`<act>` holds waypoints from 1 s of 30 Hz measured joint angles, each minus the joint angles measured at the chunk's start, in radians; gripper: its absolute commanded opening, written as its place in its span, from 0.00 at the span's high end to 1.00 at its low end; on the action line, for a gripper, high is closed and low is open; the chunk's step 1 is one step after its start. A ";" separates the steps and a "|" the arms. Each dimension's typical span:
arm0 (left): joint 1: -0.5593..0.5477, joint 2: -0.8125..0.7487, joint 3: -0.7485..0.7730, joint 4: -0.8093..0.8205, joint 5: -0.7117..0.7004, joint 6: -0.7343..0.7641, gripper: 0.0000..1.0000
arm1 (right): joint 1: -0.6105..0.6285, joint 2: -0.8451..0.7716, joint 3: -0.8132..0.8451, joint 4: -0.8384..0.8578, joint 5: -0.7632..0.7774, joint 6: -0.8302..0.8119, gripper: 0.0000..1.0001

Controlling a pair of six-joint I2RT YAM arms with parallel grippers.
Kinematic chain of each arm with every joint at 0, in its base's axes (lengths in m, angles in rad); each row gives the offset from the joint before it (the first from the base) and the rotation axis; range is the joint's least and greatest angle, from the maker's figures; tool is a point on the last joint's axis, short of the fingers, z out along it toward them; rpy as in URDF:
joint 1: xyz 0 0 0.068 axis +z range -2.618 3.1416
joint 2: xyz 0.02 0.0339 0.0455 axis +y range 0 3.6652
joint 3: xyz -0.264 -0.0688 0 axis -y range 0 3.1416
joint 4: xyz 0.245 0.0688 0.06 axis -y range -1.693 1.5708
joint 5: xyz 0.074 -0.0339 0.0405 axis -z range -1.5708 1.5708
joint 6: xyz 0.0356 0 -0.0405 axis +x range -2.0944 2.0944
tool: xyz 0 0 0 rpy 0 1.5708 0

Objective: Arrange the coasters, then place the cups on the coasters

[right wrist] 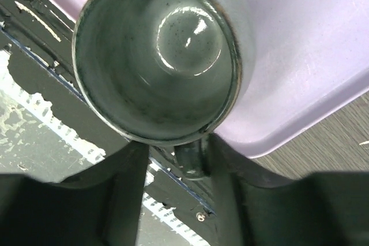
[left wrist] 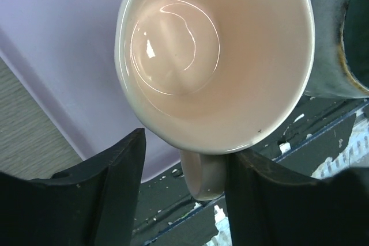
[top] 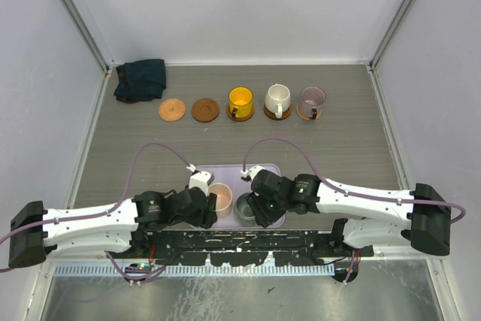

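Two cups stand in the lilac tray (top: 263,169) near the arms. My left gripper (top: 204,212) is at the pale pink cup (top: 220,197), my right gripper (top: 255,212) at the grey-green cup (top: 246,208). In the left wrist view the pink cup's (left wrist: 216,56) handle (left wrist: 202,174) lies between open jaws, touching the right finger, with a gap to the left one. In the right wrist view the grey-green cup's (right wrist: 155,61) handle (right wrist: 190,162) sits likewise against the right finger. At the back stand a tan coaster (top: 172,110), a dark brown coaster (top: 205,110), and yellow (top: 240,101), white (top: 276,100) and purple (top: 311,101) cups on coasters.
A dark green cloth (top: 140,79) lies bunched at the back left corner. White walls close in the table on three sides. The tray sits at the near edge, just above the arms' black base rail (top: 240,242).
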 measured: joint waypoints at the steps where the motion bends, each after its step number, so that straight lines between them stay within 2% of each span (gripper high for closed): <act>1: 0.000 0.000 0.000 0.000 -0.008 0.000 0.49 | 0.001 0.005 0.000 0.004 -0.001 0.001 0.63; 4: 0.000 0.000 0.000 0.000 -0.035 0.003 0.50 | 0.007 0.035 0.000 0.017 0.000 0.009 0.65; 9: 0.000 0.000 0.000 0.002 -0.069 0.008 0.44 | 0.023 0.080 0.000 0.031 0.003 0.018 0.55; 12: 0.000 0.002 0.000 0.010 -0.079 0.014 0.43 | 0.031 0.102 0.000 0.032 0.013 0.023 0.52; 30: -0.001 0.092 0.010 0.036 -0.119 0.029 0.46 | 0.063 0.138 0.001 0.053 0.073 0.048 0.54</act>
